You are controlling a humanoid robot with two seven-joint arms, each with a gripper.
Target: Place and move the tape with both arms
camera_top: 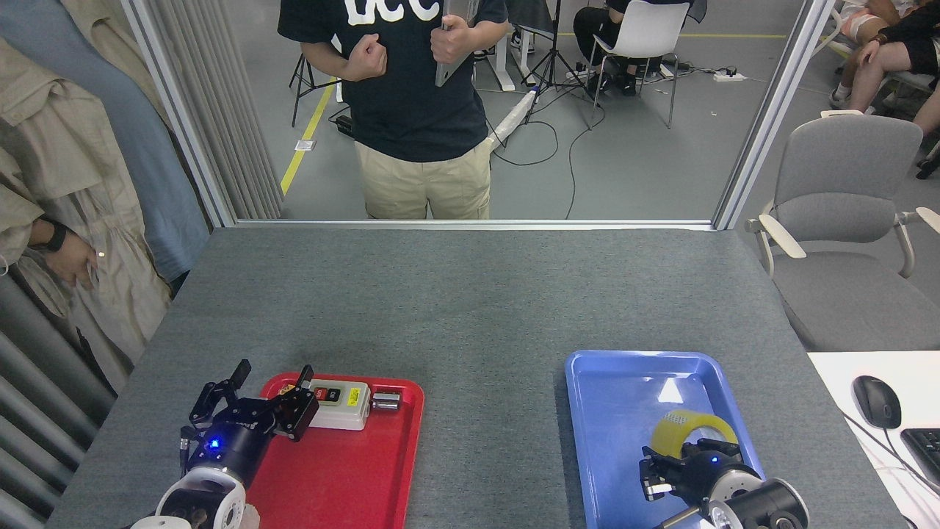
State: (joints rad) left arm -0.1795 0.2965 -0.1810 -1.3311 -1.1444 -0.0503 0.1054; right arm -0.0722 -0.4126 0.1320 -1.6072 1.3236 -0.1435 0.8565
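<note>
Head view: switch box beside left pincer

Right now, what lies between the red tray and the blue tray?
Nothing: in the head view, only bare grey table separates the red tray from the blue tray.
</note>
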